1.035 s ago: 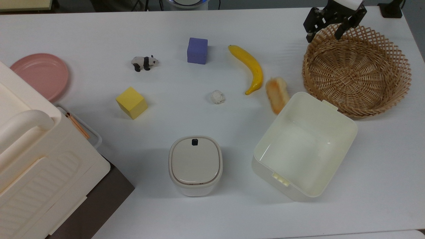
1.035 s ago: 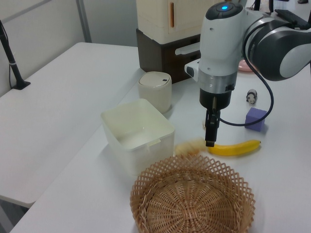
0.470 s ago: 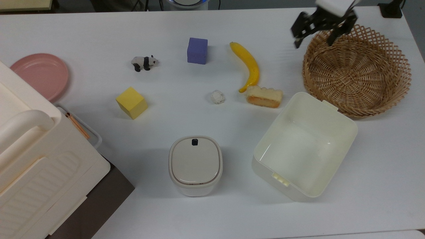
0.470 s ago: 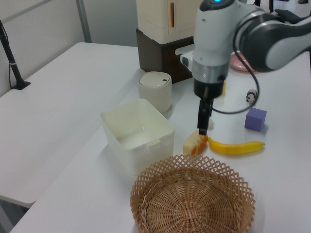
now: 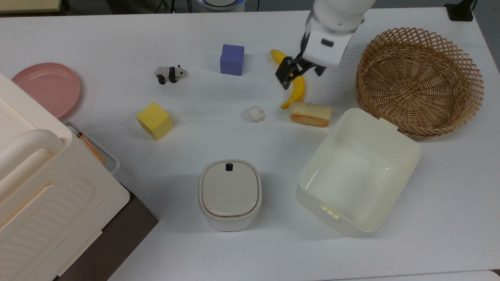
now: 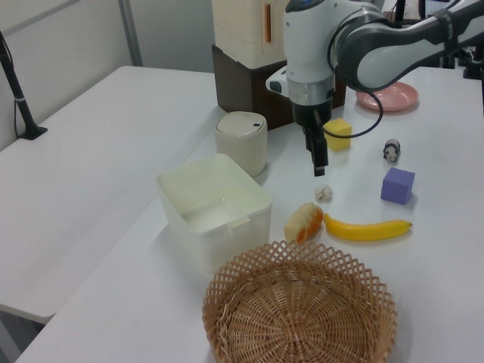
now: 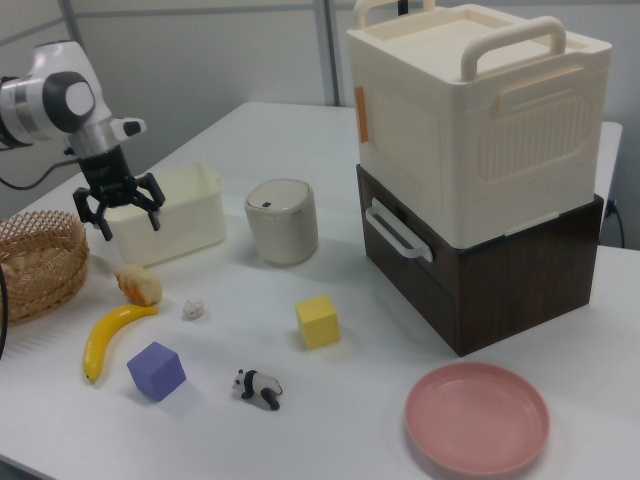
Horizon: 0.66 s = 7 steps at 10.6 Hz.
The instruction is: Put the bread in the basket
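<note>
A wide white table (image 5: pixel 78 31) fills the room's middle, evenly lit with soft shadows. At one end a cream plastic storage box (image 7: pixel 470 120) with handles sits on a dark brown wooden cabinet (image 7: pixel 500 270). Behind stand pale grey wall panels (image 7: pixel 200 50) with metal uprights.

Basket (image 5: pixel 420 82) woven wicker, rough; tub (image 5: pixel 357 171) smooth glossy plastic; table (image 5: pixel 117 39) matt white.

Lab, white table (image 5: pixel 117 39), robot arm (image 6: pixel 378 53)
</note>
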{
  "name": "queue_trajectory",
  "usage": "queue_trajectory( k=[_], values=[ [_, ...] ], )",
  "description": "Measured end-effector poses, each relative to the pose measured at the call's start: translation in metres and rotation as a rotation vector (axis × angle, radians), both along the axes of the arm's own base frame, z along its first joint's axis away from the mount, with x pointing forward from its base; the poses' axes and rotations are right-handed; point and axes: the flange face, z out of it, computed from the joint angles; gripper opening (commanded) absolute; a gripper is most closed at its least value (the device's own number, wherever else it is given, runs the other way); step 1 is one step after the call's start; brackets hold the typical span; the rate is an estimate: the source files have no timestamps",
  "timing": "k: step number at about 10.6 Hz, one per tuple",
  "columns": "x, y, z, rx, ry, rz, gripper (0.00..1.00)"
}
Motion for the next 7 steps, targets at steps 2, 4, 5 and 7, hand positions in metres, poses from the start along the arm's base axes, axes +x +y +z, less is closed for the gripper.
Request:
queue_trajectory(
  k=[2, 4, 5, 7],
  values=[
    [0.002, -0.006, -0.017, -0.04, 0.037, 0.139, 1.0],
    [0.002, 0.004, -0.044, -0.061, 0.082, 0.189, 0.97],
    [0.001, 0.011, -0.063, -0.072, 0.108, 0.202, 0.93],
    [-0.002, 0.029, -0.099, -0.09, 0.139, 0.235, 0.92]
  ],
)
